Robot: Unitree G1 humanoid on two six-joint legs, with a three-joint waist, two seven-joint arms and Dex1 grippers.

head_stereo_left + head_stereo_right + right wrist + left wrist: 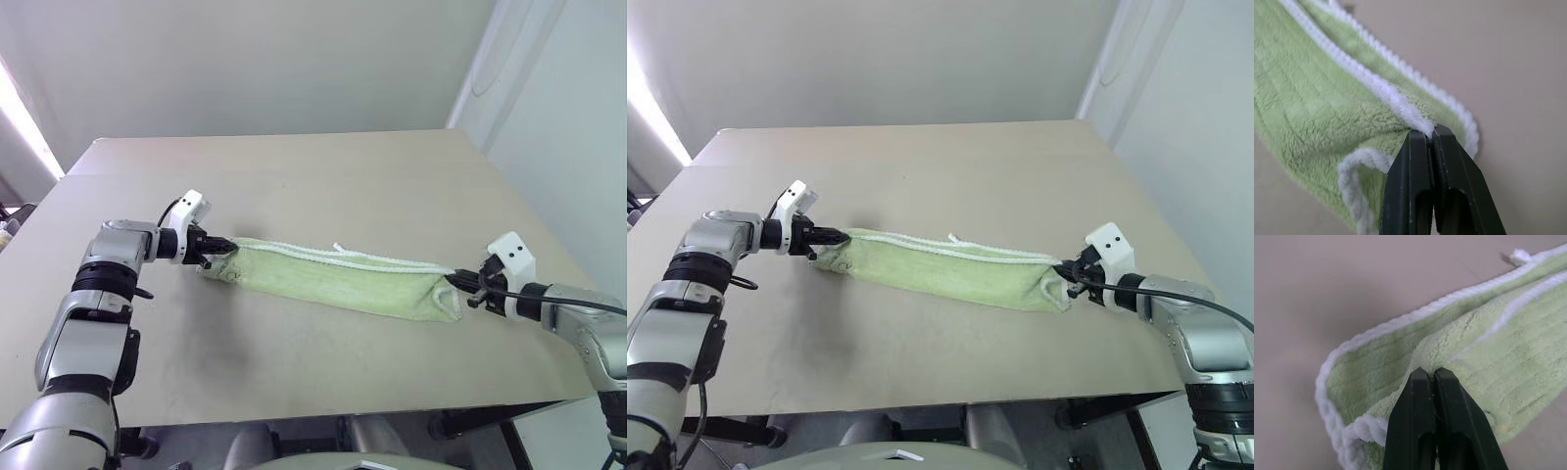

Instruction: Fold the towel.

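Towel (338, 279) alone on table (323, 176)

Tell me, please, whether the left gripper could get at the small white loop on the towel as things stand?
Probably not: the left gripper is shut on the towel end, and the loop sits partway along it.

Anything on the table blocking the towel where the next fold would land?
Nothing visible. The left gripper and right gripper are each shut on an end of the towel, and the table around it is bare.

The table (294, 186) lies bare around the towel (333, 279) (nothing blocks passage).
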